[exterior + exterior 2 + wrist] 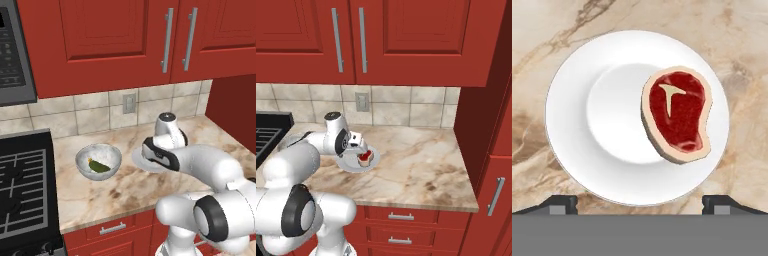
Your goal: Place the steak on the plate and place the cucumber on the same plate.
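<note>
The steak (677, 114), red with a pale rim, lies flat on the right half of the white plate (577, 115), overlapping its rim slope. My gripper (639, 205) hovers straight above them, open, with nothing between its fingers. From the right base view, the steak (364, 159) rests on the plate (351, 164) just below the gripper (359, 146). The dark green cucumber (100, 166) lies inside the grey speckled bowl (98, 152), left of the plate (139, 159), which my arm mostly hides.
A black stove (22, 185) borders the counter on the left. The tiled backsplash with a wall outlet (129, 103) stands behind, red cabinets hang above, and a red side panel (481, 130) closes the right end. Bare marble counter (416, 165) stretches right of the plate.
</note>
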